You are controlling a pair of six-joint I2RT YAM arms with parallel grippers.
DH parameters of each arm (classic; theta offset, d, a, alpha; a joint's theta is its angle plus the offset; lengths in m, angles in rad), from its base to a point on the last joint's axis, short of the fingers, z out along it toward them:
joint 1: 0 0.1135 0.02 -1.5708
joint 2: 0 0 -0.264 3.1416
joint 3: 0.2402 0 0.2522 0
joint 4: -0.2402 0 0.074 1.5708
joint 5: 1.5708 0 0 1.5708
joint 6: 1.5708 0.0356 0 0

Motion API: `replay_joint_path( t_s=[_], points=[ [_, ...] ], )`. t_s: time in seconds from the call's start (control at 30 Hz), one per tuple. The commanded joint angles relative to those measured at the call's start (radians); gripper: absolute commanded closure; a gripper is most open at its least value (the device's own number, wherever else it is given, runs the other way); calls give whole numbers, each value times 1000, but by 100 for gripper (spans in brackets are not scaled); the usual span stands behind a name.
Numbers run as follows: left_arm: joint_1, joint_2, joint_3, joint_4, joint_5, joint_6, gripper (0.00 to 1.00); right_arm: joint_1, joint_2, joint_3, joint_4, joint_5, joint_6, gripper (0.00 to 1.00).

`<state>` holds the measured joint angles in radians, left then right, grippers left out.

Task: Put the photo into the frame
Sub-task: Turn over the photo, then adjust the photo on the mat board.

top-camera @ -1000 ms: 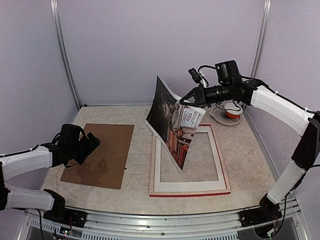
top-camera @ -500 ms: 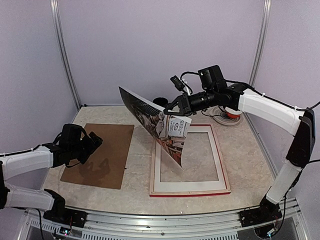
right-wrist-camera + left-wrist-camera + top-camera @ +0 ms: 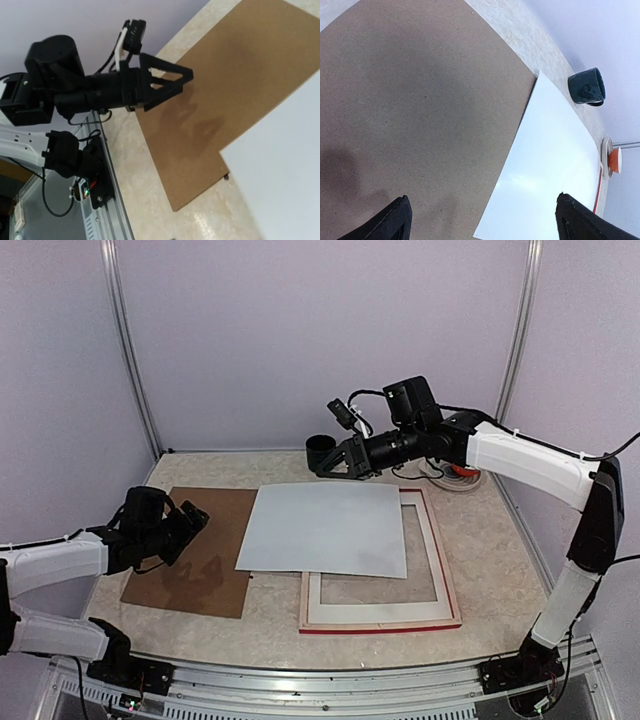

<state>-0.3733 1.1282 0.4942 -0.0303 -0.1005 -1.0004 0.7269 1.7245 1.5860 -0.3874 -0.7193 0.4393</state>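
Photo [image 3: 325,530] lies flat, white back up, and it's not seated in the frame [image 3: 380,627]. It sprawls across the frame's far left part, and its left edge overlaps the right edge of the board [image 3: 200,560]. The frame's near and right sides show bare on the table [image 3: 500,540].

Right gripper [image 3: 335,462] hangs at the middle of the photo's far edge, just beside the mug [image 3: 322,450]. Its jaws are all but closed. Whether they pinch the paper I can't tell from here. Its own camera gives only the white sheet, the board and the other arm.

Left gripper [image 3: 188,523] hovers over the board. Its fingers [image 3: 395,220] are spread as wide as they go, with nothing between them, and they are clear of the photo.
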Motion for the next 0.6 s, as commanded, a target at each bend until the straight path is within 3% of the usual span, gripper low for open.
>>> replay_joint_path(
  t_s=[0.0, 0.1, 0.33, 0.57],
  points=[
    [-11, -8, -9, 66, 24, -16, 1, 18, 28, 13, 16, -3, -2, 89],
    [-14, -16, -11, 57, 13, -16, 1, 18, 27, 15, -2, 20, -27, 82],
    [-75, -21, -30, 74, -3, -66, 1, -61, 35, 16, -81, 120, -92, 35],
    [-247, 31, -16, 78, 19, -142, 1, -224, 110, 34, -133, 153, -126, 18]
  ],
)
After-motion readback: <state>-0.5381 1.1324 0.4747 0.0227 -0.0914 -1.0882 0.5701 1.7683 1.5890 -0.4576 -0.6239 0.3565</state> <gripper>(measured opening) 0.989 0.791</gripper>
